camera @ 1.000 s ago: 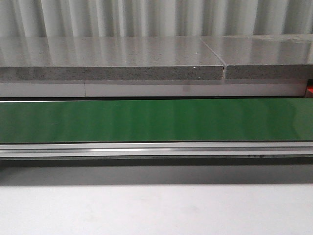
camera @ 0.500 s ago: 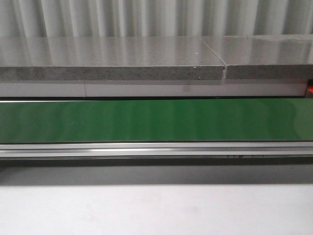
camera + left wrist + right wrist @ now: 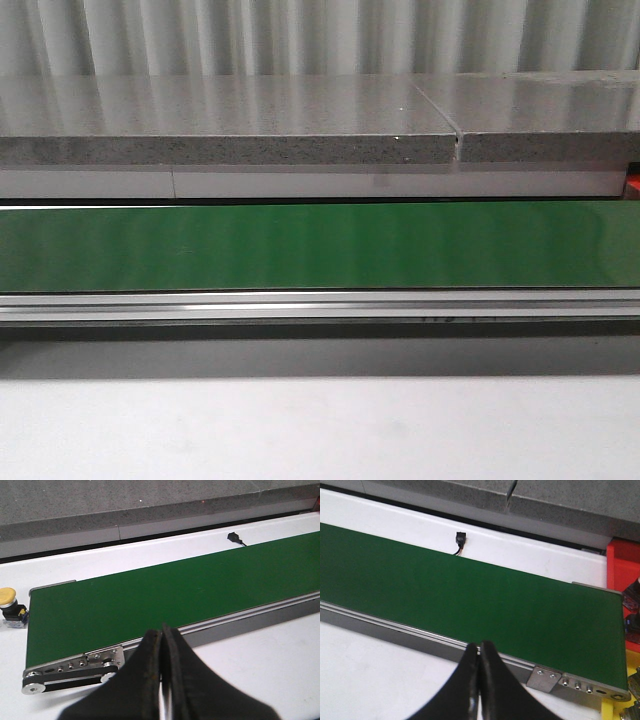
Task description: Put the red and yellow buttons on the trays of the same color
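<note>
Left wrist view: yellow button (image 3: 8,596) off the green belt's (image 3: 165,595) end, unpicked. Red tray (image 3: 623,567), yellow tray (image 3: 610,711) beyond the far end. Both grippers (image 3: 161,680) (image 3: 479,680) pinched shut, empty. Buttons already in both trays.

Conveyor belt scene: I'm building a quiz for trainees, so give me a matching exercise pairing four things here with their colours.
Things:
1. belt
2. button
3. tray
4. left hand

Colours:
A. red
B. black
C. green
D. yellow

Pairs: 1-C, 2-D, 3-A, 4-B
</note>
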Available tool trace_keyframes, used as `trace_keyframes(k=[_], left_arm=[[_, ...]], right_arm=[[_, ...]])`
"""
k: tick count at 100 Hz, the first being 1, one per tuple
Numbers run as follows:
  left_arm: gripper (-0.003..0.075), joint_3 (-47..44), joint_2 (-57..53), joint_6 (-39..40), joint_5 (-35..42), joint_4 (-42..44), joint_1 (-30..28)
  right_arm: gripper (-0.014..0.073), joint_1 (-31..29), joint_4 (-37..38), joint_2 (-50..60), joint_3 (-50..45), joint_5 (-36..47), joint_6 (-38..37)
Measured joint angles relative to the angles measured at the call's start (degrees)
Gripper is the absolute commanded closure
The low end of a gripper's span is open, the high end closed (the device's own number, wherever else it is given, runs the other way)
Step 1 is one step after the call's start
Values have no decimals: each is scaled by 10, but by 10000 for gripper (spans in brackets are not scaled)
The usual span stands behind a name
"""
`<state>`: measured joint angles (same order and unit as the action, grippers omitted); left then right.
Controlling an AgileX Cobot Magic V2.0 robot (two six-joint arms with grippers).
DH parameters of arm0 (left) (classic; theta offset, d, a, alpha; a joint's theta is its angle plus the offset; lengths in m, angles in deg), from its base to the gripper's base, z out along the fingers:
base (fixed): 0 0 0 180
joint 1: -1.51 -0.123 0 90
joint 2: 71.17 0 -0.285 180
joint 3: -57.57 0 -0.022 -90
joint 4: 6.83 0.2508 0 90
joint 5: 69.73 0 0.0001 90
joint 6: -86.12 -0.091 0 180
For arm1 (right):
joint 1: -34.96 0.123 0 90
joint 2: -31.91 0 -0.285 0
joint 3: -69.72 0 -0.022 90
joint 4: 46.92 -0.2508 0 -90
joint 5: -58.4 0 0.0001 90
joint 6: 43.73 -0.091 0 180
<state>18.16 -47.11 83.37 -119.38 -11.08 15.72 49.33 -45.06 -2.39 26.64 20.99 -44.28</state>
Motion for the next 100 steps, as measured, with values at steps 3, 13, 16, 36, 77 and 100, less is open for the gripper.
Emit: trace_keyframes(k=[3,13,16,36,77,100], left_arm=[[741,0,0,0,0,0,0],[741,0,0,0,2,0,0],[741,0,0,0,5,0,0],[741,1,29,4,41,7,0],[741,102,262,110,70,42,-17],[740,176,379,128,68,50,-75]], right_arm=[[660,0,0,14,-5,0,0],[660,0,0,53,-15,-1,0],[660,0,0,60,-16,-1,0],[660,0,0,71,-16,-2,0],[660,0,0,71,-17,-4,0],[660,0,0,71,-17,-5,0]])
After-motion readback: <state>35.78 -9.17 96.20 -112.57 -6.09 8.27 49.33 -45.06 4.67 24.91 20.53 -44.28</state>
